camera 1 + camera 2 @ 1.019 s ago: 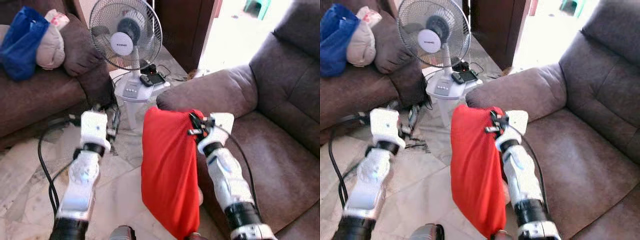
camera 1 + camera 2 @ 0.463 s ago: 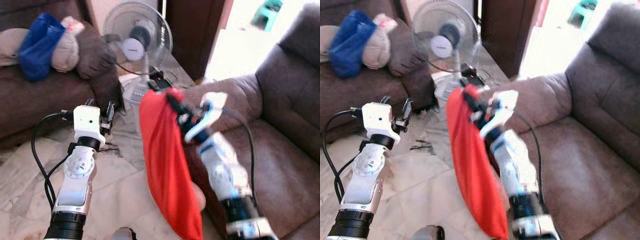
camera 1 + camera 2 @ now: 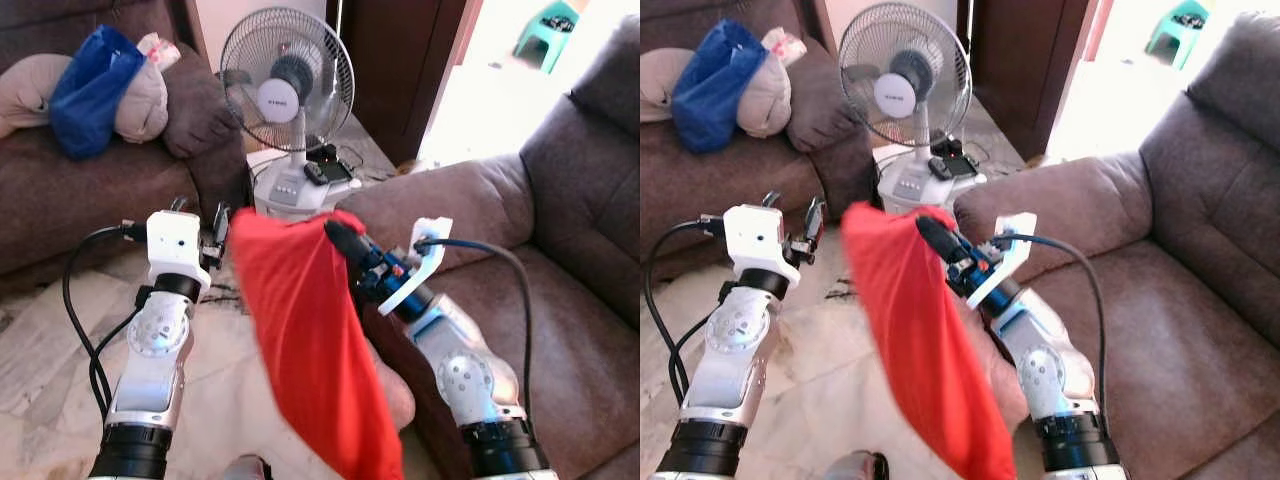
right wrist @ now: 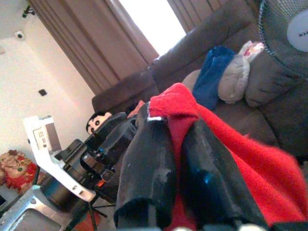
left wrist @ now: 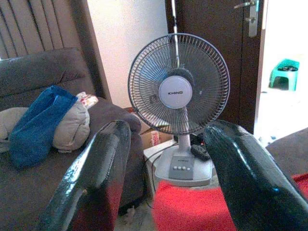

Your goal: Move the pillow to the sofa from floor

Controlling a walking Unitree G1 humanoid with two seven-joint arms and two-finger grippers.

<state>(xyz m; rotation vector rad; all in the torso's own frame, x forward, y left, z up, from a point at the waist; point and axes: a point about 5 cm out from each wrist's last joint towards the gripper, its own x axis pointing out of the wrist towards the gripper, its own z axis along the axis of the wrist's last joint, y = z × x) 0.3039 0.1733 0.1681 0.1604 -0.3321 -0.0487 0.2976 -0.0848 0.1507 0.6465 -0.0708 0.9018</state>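
Right hand (image 3: 338,232) clamped on red pillow (image 3: 310,350) corner — hangs limp, soft, light; left hand (image 3: 215,225) open, empty.

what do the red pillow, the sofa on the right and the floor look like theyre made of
Red pillow: soft matte cloth, possibly fleece; it hangs limp and folds where the right gripper pinches its corner.
Sofa: brown upholstery with a dull, suede-like nap and no gloss; fabric or faux suede, hard to say which.
Floor: pale veined tiles with grout lines and a slight sheen, likely marble or a marble-look tile.
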